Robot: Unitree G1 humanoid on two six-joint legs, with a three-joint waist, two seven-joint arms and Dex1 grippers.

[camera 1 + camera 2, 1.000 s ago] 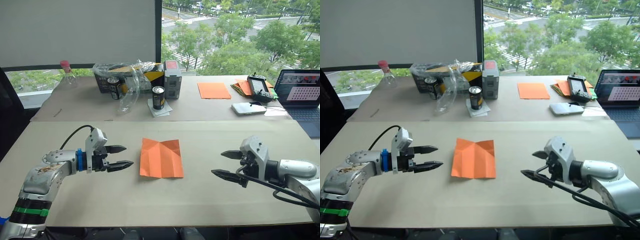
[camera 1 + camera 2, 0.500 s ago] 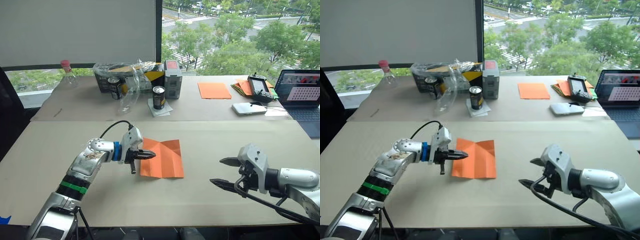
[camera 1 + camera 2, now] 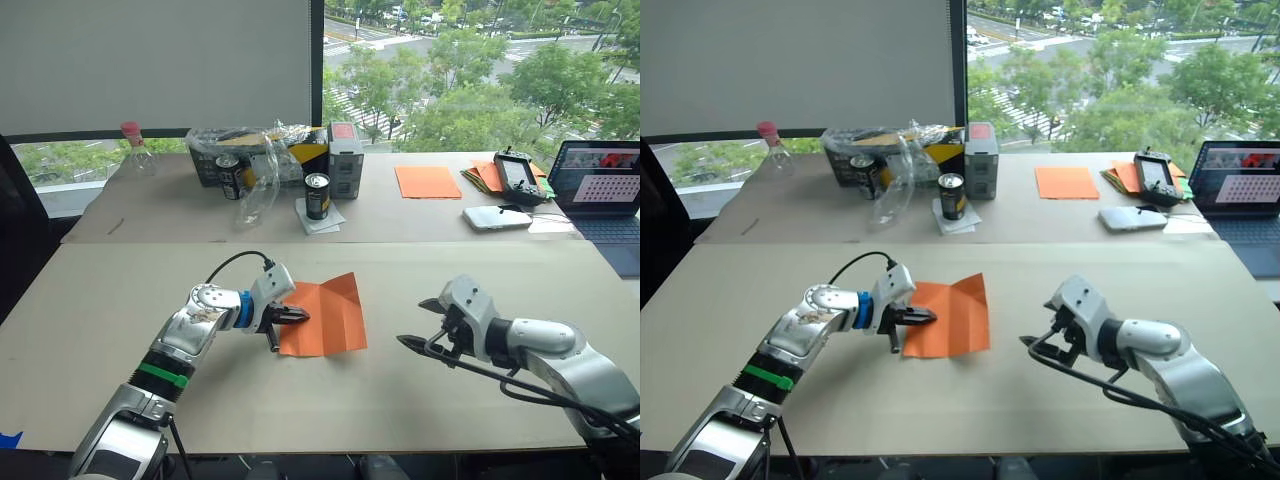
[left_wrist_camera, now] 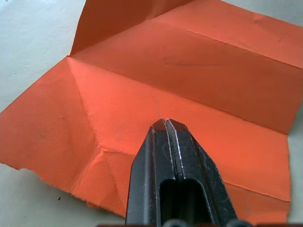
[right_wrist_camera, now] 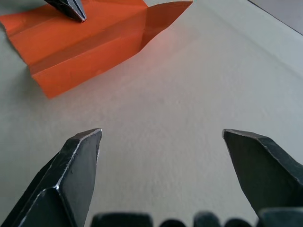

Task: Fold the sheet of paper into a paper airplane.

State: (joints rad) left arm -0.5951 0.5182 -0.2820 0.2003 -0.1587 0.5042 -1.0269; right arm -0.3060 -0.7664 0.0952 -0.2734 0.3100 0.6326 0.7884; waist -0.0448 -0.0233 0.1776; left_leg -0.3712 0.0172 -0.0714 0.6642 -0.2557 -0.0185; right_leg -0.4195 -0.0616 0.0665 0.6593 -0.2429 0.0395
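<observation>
The sheet of paper [image 3: 325, 318] is bright orange with crease lines and lies mid-table on the near tabletop; its far right corner stands up off the surface. My left gripper [image 3: 300, 316] is shut, its joined tips resting on the sheet's left part [image 4: 199, 71], with nothing between the fingers [image 4: 166, 124]. My right gripper [image 3: 412, 322] hovers open just right of the sheet, a short gap away, and its fingers [image 5: 78, 161] are spread wide over bare table. The left gripper's tip [image 5: 71, 8] also appears on the paper in the right wrist view.
On the back table stand a black can [image 3: 317, 194], a basket with plastic wrap [image 3: 250, 150], a bottle [image 3: 133, 145], a flat orange sheet [image 3: 427, 181], a stack of orange sheets [image 3: 485, 172], a controller [image 3: 518, 172] and a laptop [image 3: 600, 190].
My left gripper closed and moved right onto the sheet's left part. The sheet's far right corner has risen. My right gripper came left toward the sheet, still open.
</observation>
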